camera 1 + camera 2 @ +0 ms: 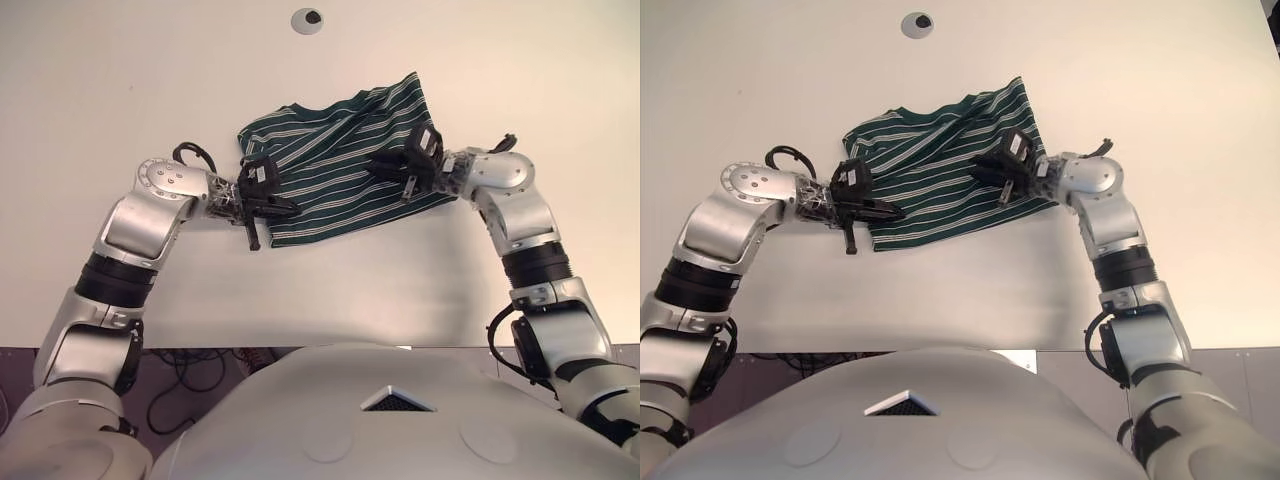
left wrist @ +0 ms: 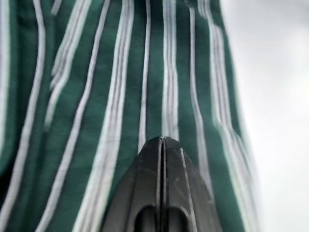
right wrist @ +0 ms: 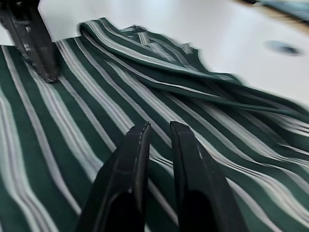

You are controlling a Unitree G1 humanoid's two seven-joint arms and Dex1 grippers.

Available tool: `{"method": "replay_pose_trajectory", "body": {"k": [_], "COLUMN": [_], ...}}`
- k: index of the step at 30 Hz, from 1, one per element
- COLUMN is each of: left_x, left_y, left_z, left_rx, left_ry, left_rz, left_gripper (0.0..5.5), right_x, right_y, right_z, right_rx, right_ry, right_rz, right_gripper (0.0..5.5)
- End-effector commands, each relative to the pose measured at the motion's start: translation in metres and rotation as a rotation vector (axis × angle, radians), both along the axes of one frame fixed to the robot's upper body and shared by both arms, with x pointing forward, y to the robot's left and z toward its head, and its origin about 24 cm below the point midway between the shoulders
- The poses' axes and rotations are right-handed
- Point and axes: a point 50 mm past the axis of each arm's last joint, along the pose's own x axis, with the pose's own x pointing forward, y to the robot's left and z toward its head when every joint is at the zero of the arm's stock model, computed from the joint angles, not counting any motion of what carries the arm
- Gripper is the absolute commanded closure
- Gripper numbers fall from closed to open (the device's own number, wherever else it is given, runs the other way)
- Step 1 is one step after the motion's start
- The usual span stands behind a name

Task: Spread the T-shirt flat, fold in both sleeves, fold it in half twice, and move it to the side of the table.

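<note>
**Surface.** Pale, plain worktop (image 1: 330, 300); a round cable port (image 1: 307, 19) is set into it on the far side of the T-shirt.

**Item 1, T-shirt (image 1: 330, 170).** Green with white stripes, lying on the worktop about midway across. The near part is fairly flat. The far part is rucked into a raised ridge of folds, with the collar near the middle of the far edge. Not yet a tidy rectangle.

**Item 2, left gripper (image 2: 161, 145).** At the T-shirt's near left edge, low over the cloth. Fingers (image 2: 149, 179) pressed together, with no cloth seen between them.

**Item 3, right gripper (image 3: 159, 126).** Over the T-shirt's right side, pointing inward across the stripes. Fingers (image 3: 188, 164) stand a narrow slit apart and hold nothing.

**Handling note (judgement).**
- The garment looks partly folded and needs squaring before the next fold.
- Each gripper should pinch every layer at its own edge of the T-shirt.
- Both should lift level and together, carrying the edge across so that the hems meet.
- The far ridge should be drawn flat first; otherwise it will be trapped under the fold.
- A one-sided pull would skew the stripes and drag the T-shirt along the worktop.
</note>
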Motion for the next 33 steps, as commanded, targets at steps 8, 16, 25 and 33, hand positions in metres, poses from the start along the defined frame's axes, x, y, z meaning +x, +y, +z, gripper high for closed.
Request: {"method": "replay_pose_trajectory", "body": {"k": [8,16,25,33], "left_x": [0.056,0.078,0.051,0.044], "left_y": [0.017,0.017,-0.004,-0.003], "left_z": [-0.028,-0.003,0.012,-0.029], "left_rx": [0.113,0.003,-0.224,0.031], "left_ry": [-0.004,-0.140,-0.009,0.016], "left_rz": [0.434,0.505,0.273,0.362], "left_gripper": [5.49,5.49,5.49,5.49], "right_x": [-0.017,-0.030,-0.028,-0.035], "right_y": [-0.011,-0.016,-0.020,-0.018], "right_z": [-0.026,-0.035,-0.040,-0.038], "right_rx": [-0.260,-0.308,-0.331,-0.321], "right_ry": [0.109,0.189,0.202,0.223], "right_rz": [0.094,0.147,0.109,0.150], "right_gripper": [4.77,4.77,4.77,4.77]}}
